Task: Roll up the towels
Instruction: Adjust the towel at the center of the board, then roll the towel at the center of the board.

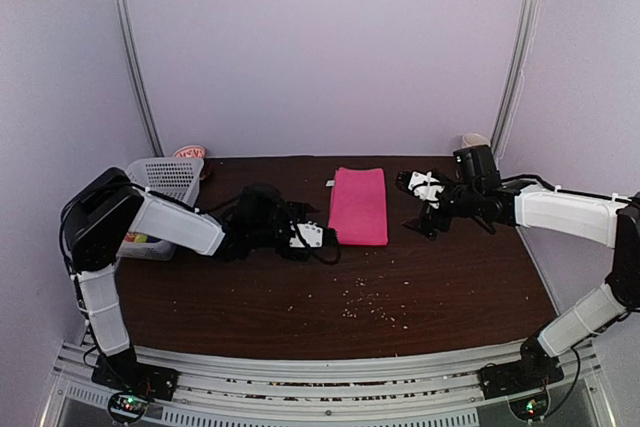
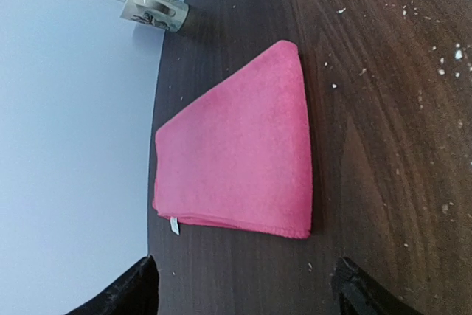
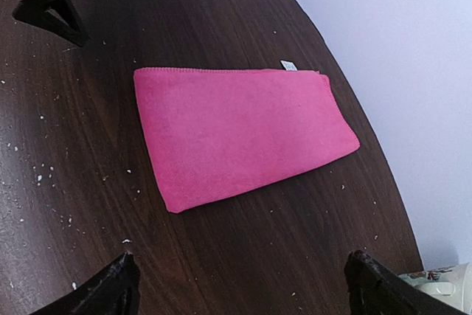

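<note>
Nothing is rolled yet: the pink towel (image 1: 358, 205) lies flat, folded into a long strip, near the middle of the far edge of the desk (image 1: 460, 287). My left gripper (image 2: 245, 285) and right gripper (image 3: 242, 282) flank its long sides, both spread wide and empty. All the rolling remains; I see no second towel.

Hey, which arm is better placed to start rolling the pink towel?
Probably the left. The left gripper, jaws open, sits close to a long edge of the pink towel; the right gripper, also open, hangs farther back.
</note>
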`<state>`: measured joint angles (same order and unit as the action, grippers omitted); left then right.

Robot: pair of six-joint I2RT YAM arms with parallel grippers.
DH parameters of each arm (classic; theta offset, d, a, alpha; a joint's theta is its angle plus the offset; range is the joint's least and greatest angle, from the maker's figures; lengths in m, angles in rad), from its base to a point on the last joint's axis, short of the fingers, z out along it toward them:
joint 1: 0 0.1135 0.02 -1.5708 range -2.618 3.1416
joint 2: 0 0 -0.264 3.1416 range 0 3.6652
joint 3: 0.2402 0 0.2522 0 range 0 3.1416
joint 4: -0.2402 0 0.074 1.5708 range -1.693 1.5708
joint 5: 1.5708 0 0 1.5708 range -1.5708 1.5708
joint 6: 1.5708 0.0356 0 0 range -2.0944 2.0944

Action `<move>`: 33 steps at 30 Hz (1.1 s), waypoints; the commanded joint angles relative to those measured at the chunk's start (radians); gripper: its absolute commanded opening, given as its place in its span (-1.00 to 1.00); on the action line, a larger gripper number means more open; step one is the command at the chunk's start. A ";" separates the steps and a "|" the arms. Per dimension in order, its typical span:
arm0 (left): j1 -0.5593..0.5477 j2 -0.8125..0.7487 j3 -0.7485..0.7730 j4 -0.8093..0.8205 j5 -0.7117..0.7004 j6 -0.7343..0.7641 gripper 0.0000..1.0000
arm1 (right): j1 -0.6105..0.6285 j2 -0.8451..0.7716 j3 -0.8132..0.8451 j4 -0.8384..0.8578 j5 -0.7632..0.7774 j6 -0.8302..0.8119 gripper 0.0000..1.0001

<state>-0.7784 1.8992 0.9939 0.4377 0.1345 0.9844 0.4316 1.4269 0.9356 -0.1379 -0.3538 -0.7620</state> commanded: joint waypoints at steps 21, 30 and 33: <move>-0.021 0.289 0.275 -0.204 -0.060 0.227 -0.05 | 0.000 0.016 -0.026 0.046 -0.037 -0.040 0.93; -0.021 0.339 0.312 -0.234 -0.098 0.228 -0.37 | -0.001 0.023 -0.038 0.033 -0.067 -0.076 0.93; -0.021 0.353 0.328 -0.246 -0.100 0.228 -0.57 | -0.001 0.030 -0.045 0.028 -0.084 -0.094 0.93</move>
<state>-0.7959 2.1975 1.3037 0.2596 0.0597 1.2076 0.4316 1.4437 0.9092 -0.1081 -0.4000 -0.8257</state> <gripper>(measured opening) 0.270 0.964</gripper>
